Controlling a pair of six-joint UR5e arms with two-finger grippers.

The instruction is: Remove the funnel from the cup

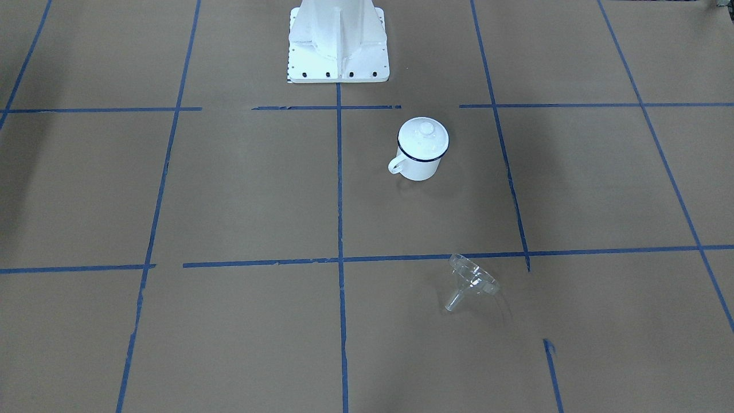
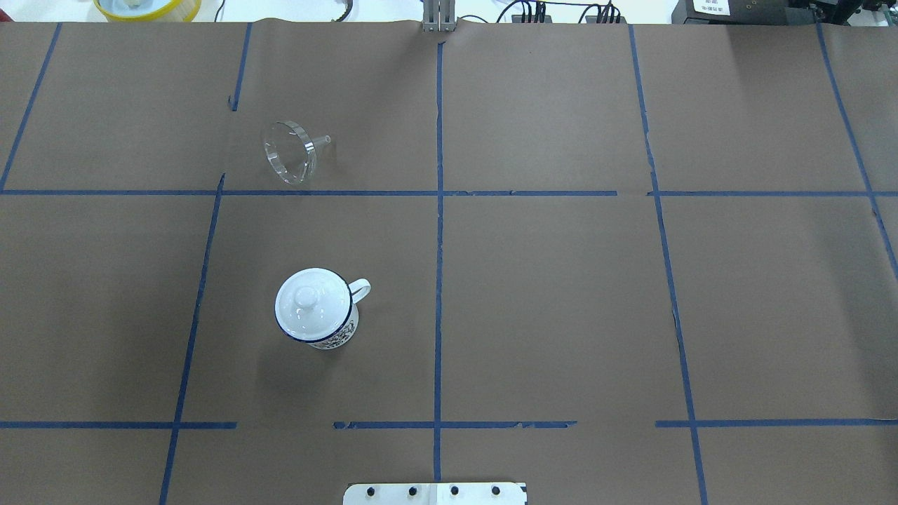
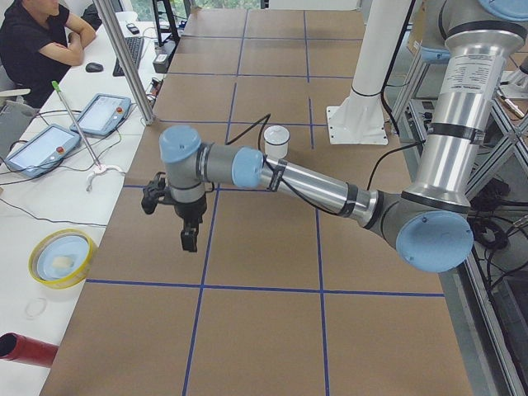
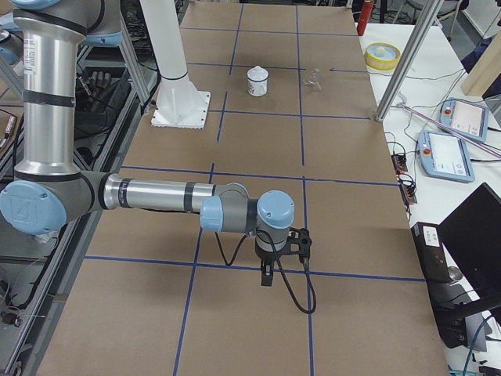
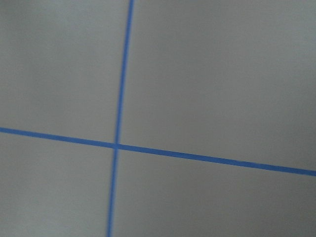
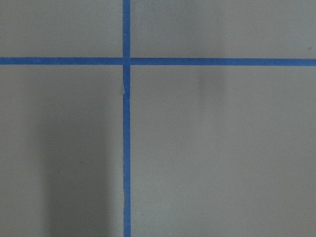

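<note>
The transparent funnel (image 1: 473, 279) lies on its side on the brown table, apart from the cup and on its far side from the robot base. It also shows in the overhead view (image 2: 289, 151) and the exterior right view (image 4: 313, 77). The cup (image 1: 420, 165) is a white mug with a dark blue rim; it stands upright with a white knobbed lid (image 1: 423, 137) on it, as the overhead view shows too (image 2: 337, 335). My left gripper (image 3: 189, 239) and right gripper (image 4: 267, 276) hang over the table's ends, far from both. I cannot tell whether they are open or shut.
The white robot base (image 1: 338, 46) stands at the table's near edge. A yellow-rimmed dish (image 3: 62, 257), a red cylinder (image 3: 25, 351) and teach pendants (image 3: 101, 114) lie on the side bench, where a person (image 3: 37, 41) sits. Blue tape lines cross the table.
</note>
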